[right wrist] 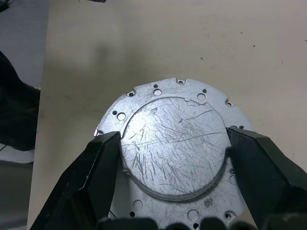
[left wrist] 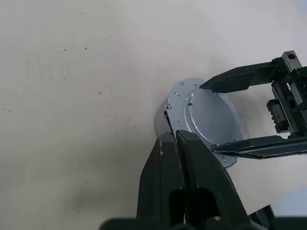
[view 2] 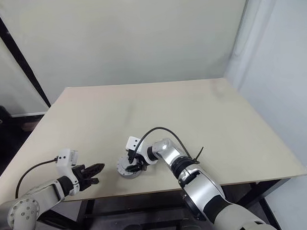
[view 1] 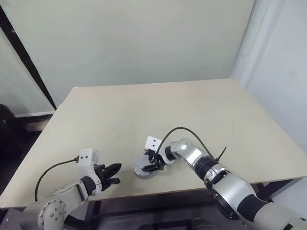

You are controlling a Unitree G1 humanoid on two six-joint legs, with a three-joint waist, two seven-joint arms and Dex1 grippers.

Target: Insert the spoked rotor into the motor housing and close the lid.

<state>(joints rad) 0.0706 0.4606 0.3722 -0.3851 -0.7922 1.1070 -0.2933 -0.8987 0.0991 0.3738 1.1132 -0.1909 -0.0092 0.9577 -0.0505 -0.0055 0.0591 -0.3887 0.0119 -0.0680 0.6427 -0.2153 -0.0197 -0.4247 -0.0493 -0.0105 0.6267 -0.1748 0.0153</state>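
Right gripper (right wrist: pixel 175 158): fingers spread, bracketing the lid (right wrist: pixel 173 151) to seat it on the motor housing (left wrist: pixel 165 117).
Left gripper (view 1: pixel 115 174): fingers pressed together, empty, parked beside.

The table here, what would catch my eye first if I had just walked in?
Near the front edge of the pale table sits a round silvery metal assembly, its scratched lid facing up. The right end effector straddles that lid, one black finger on each side. To its left, apart from it, the left end effector points toward it, shut and holding nothing.
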